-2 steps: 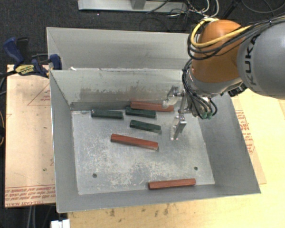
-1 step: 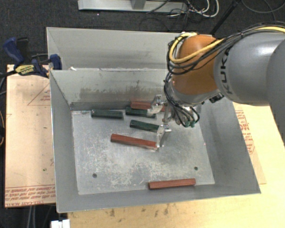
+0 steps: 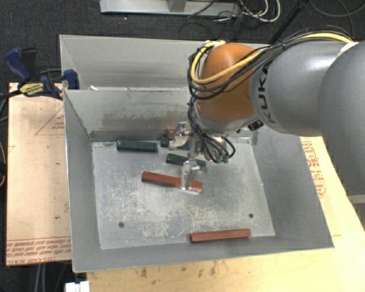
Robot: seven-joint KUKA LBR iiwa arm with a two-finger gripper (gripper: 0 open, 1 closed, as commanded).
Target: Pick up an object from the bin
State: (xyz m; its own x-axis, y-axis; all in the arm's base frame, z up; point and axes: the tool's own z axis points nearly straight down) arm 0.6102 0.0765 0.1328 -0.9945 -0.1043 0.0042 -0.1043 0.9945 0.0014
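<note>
My gripper [image 3: 188,183] is down at the bin floor, near the middle of the bin. Its tip is at the right end of a reddish-brown flat bar [image 3: 161,178] that lies slanted on the floor. The bar's right end is partly hidden behind the gripper. Just above the bar, touching the gripper's left side, lies a small dark green block [image 3: 176,159]. I cannot make out whether anything is gripped.
A longer dark green bar [image 3: 137,145] lies along the back wall at the left. A second reddish-brown bar [image 3: 220,235] rests by the front wall. A small dark piece [image 3: 167,141] sits at the back wall under the wrist's orange cover and cables.
</note>
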